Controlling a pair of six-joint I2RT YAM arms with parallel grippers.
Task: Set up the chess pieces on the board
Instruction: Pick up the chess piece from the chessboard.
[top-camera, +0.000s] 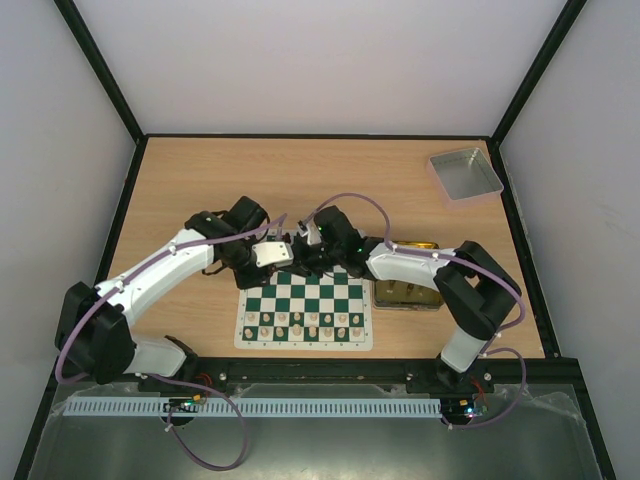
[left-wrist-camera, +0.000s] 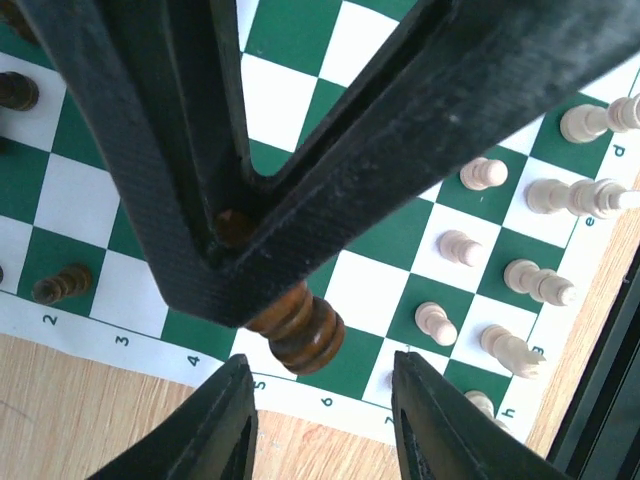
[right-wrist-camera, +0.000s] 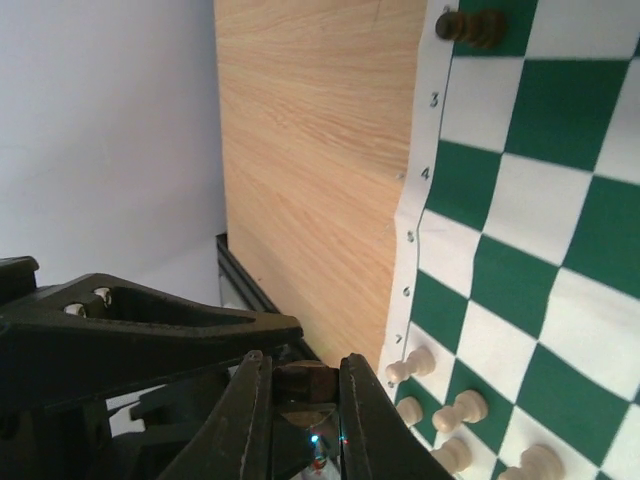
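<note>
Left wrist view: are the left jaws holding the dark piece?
No, the left gripper stands open, clear of the dark piece clamped by the right gripper.

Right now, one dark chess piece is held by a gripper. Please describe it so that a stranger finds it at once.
Find the green and white board on the wooden table and look just above its far half. There the right gripper pinches a brown turned piece. Unlike the dark pieces on the board, it stands on no square.

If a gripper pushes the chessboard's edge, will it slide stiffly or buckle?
Probably buckles: the board looks thin, its border lying wavy on the table. Likely light, so it may also slide, and the upright pale pieces could tip.
</note>
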